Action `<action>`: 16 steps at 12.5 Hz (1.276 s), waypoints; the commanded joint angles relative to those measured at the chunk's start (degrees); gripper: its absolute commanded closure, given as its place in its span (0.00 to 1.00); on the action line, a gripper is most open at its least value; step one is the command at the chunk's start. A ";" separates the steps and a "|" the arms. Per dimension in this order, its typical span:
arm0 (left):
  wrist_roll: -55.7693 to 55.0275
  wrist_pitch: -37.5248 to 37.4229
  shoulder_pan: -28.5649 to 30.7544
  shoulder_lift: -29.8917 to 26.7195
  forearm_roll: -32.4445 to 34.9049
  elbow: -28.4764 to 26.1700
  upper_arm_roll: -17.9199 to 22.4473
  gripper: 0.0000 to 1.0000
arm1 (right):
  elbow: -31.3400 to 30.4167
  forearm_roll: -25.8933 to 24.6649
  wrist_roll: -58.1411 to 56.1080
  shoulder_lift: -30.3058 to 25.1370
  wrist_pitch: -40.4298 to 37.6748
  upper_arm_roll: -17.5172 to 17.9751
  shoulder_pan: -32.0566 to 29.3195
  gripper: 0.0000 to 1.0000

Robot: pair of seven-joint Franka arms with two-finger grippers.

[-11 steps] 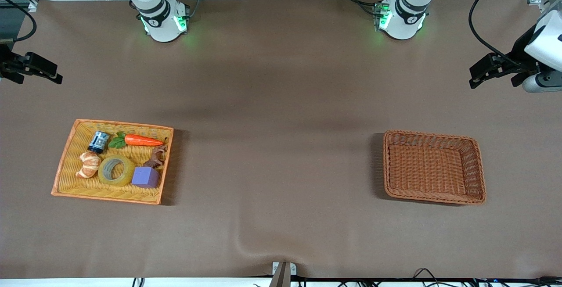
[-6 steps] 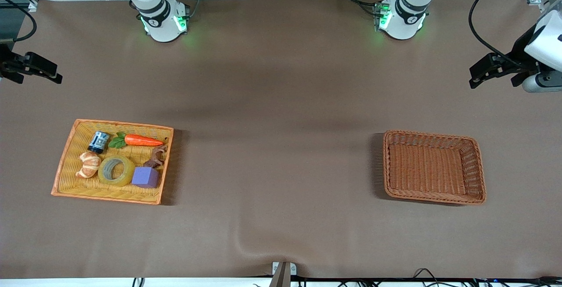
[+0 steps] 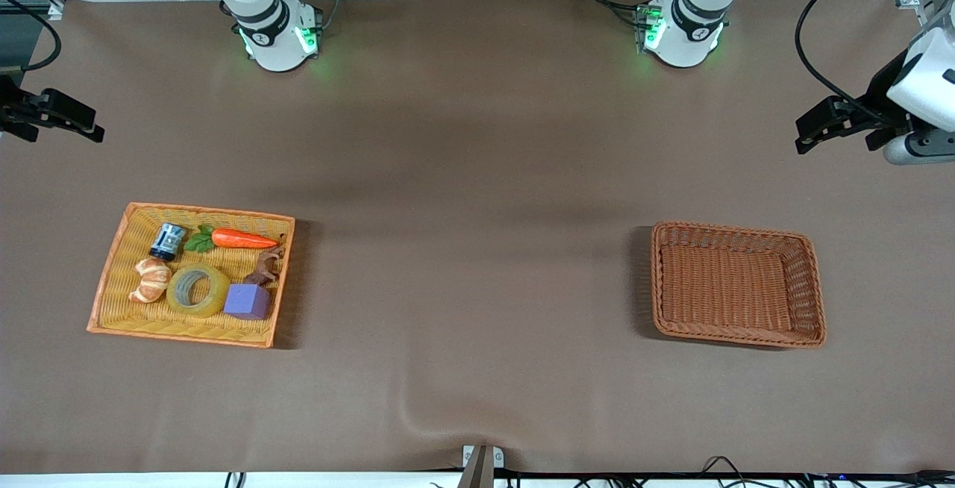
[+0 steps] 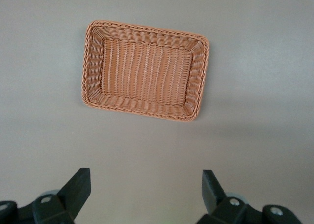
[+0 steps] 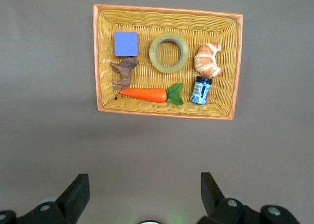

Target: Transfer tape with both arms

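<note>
The tape [image 3: 198,289] is a yellowish ring lying flat in the yellow tray [image 3: 179,335] toward the right arm's end of the table. It also shows in the right wrist view [image 5: 169,52], inside the tray [image 5: 167,10]. My right gripper [image 3: 93,128] is high over the table's edge at that end, and it is open and empty [image 5: 144,184]. My left gripper [image 3: 802,137] is high over the table's edge at the left arm's end, and it is open and empty [image 4: 145,182]. Neither gripper is near the tape.
In the tray beside the tape lie a croissant toy [image 3: 151,280], a purple cube [image 3: 247,301], a brown animal toy [image 3: 267,266], a carrot [image 3: 242,239] and a blue can [image 3: 168,241]. An empty brown wicker basket [image 3: 735,230] stands toward the left arm's end and shows in the left wrist view [image 4: 147,29].
My left gripper has barely moved. My right gripper has barely moved. The objects in the tray have not moved.
</note>
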 commanded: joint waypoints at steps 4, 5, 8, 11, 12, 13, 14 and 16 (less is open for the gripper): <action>0.60 -0.23 -0.01 0.17 -0.56 -0.28 0.18 0.00 | -0.75 -0.68 -0.63 5.44 4.32 1.14 -2.38 0.00; 0.69 -0.23 0.08 0.17 -0.56 -0.28 0.18 0.00 | -0.75 -0.68 -0.63 7.54 6.08 1.14 -2.73 0.00; 0.77 -0.23 0.25 0.26 -0.56 -0.37 0.18 0.00 | 0.31 0.03 -0.80 17.20 13.71 1.14 -5.46 0.00; 0.69 0.47 0.08 1.05 -0.56 -0.28 0.18 0.00 | 0.49 -0.50 -1.95 24.59 22.15 1.14 -5.29 0.00; 0.69 0.82 -0.01 1.14 -0.56 -0.46 0.18 0.00 | 0.49 -0.59 -2.21 27.05 24.79 1.14 -5.20 0.00; 0.69 0.91 -0.01 1.23 -0.56 -0.46 0.09 0.00 | 0.49 -0.50 -3.69 29.60 27.95 1.14 -5.37 0.00; 0.69 0.91 -0.10 1.23 -0.56 -0.46 0.09 0.00 | 0.40 -0.59 -5.71 31.71 30.76 1.14 -5.37 0.00; 0.60 1.61 -0.18 1.40 -0.74 -0.72 0.00 0.00 | 0.22 -0.59 -9.14 35.85 34.64 1.14 -5.64 0.00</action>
